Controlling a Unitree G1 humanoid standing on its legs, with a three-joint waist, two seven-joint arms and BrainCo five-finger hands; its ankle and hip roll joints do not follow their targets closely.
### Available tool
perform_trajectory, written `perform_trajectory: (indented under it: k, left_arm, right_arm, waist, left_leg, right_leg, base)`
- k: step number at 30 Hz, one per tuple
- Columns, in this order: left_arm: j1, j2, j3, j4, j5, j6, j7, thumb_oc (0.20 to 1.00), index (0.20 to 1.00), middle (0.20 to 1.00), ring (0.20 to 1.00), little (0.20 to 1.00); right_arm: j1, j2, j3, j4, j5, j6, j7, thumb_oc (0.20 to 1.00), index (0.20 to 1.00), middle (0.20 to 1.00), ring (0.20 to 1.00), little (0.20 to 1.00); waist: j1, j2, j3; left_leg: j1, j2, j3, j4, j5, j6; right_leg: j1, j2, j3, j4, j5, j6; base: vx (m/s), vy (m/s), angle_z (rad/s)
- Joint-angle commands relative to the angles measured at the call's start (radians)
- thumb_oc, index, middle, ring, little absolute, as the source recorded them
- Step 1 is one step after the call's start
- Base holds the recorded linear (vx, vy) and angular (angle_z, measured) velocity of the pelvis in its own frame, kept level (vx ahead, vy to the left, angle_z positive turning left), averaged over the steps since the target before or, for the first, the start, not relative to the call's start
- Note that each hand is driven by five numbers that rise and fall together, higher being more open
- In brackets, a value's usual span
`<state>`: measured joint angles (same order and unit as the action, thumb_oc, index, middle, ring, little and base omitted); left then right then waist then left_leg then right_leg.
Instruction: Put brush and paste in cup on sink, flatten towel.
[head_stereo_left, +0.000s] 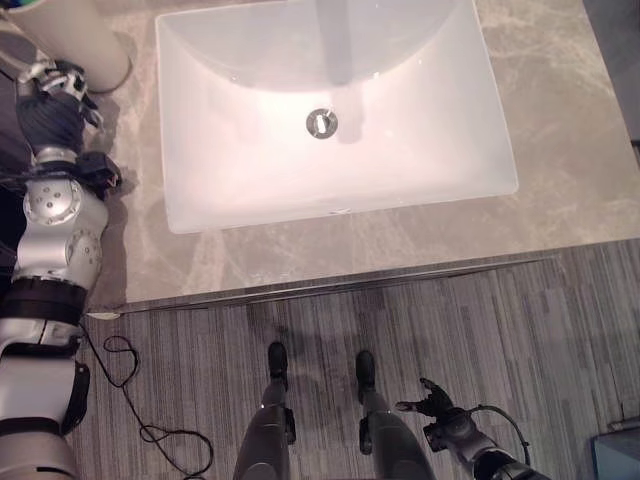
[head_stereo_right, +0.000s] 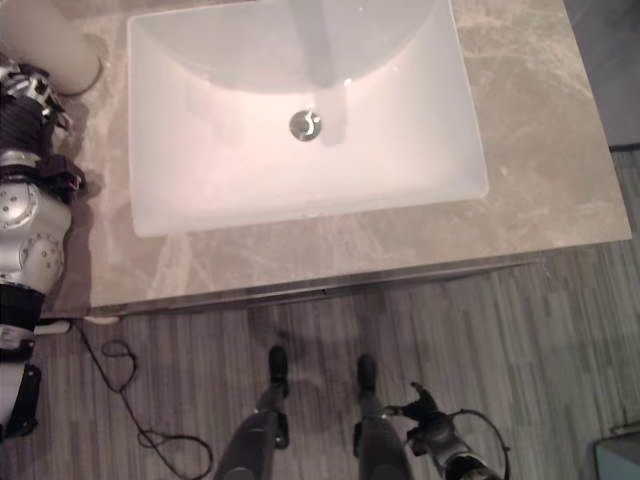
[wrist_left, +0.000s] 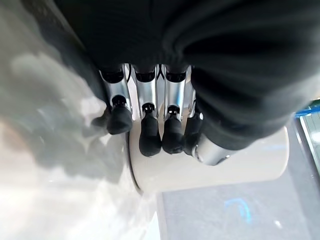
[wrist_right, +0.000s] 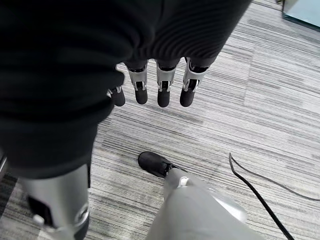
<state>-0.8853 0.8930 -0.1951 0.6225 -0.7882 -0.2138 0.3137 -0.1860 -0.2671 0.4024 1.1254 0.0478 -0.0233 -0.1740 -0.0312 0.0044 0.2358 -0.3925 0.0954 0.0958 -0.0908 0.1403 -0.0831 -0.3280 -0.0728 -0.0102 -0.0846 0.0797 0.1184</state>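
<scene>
Moving the cup (head_stereo_left: 75, 40) at the sink's (head_stereo_left: 330, 190) back corner is judged the step in hand. The left hand (wrist_left: 150, 125) is held at it, fingers curled and close together, gripping its handle. The right hand (wrist_right: 160, 87) is hung low, fingers loose. Brush, paste and towel must be found next.

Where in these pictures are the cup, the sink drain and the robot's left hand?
cup (head_stereo_left: 75, 40): left eye view, its side wall.
sink drain (head_stereo_left: 321, 123): left eye view, its metal centre.
left robot hand (wrist_left: 150, 137): left wrist view, a dark fingertip.
</scene>
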Motion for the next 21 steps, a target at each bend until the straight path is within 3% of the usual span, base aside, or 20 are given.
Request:
perform_trajectory:
  k: [1, 9, 13, 16, 21]
  left_arm:
    - [-0.031, 0.018, -0.065, 0.123, -0.037, 0.016, 0.017, 0.2, 0.2, 0.2, 0.2, 0.2]
    - [-0.163, 0.028, -0.114, 0.266, -0.033, 0.022, 0.025, 0.2, 0.2, 0.2, 0.2, 0.2]
    - [-0.107, 0.011, -0.097, 0.197, -0.024, 0.011, 0.025, 0.2, 0.2, 0.2, 0.2, 0.2]
    - [0.032, 0.018, -0.043, 0.025, 0.003, -0.008, 0.013, 0.2, 0.2, 0.2, 0.2, 0.2]
    - [0.103, 0.048, 0.003, -0.011, 0.007, -0.015, 0.01, 0.2, 0.2, 0.2, 0.2, 0.2]
  right_arm:
    - [-0.012, 0.006, 0.012, 0.006, 0.044, -0.001, -0.028, 1.0, 1.0, 1.0, 1.0, 1.0]
    - [-0.017, 0.012, 0.012, 0.029, 0.063, -0.009, -0.039, 1.0, 1.0, 1.0, 1.0, 1.0]
    - [0.0, 0.014, 0.013, 0.039, 0.057, -0.009, -0.038, 1.0, 1.0, 1.0, 1.0, 1.0]
    - [0.014, 0.007, -0.003, 0.033, 0.051, -0.01, -0.032, 1.0, 1.0, 1.0, 1.0, 1.0]
    - [0.011, -0.005, -0.011, 0.016, 0.041, -0.015, -0.028, 1.0, 1.0, 1.0, 1.0, 1.0]
  waist:
    - [-0.024, -0.04, -0.022]
    - [-0.04, -0.052, -0.024]
    - [-0.038, -0.051, -0.042]
    - [-0.025, -0.044, -0.057]
    - [-0.015, -0.044, -0.06]
  left_leg:
    - [-0.011, -0.029, 0.009, 0.005, -0.019, 0.018]
    - [-0.035, -0.019, 0.019, 0.004, -0.016, 0.01]
    - [-0.033, -0.02, 0.01, 0.004, -0.018, 0.009]
    - [-0.015, -0.026, 0.009, 0.004, -0.026, 0.007]
    - [-0.015, -0.026, 0.007, 0.004, -0.023, 0.006]
  right_leg:
    - [-0.024, -0.075, 0.022, -0.003, 0.041, 0.05]
    - [-0.058, -0.07, 0.032, -0.003, 0.063, 0.06]
    - [-0.056, -0.074, 0.027, -0.003, 0.055, 0.059]
    - [-0.038, -0.08, 0.013, -0.003, 0.046, 0.058]
    - [-0.037, -0.081, 0.002, -0.003, 0.046, 0.057]
  base:
    - [0.0, 0.0, 0.0]
    - [0.01, 0.003, -0.1]
    - [0.03, 0.004, 0.0]
    - [0.02, 0.007, 0.0]
    - [0.0, 0.0, 0.0]
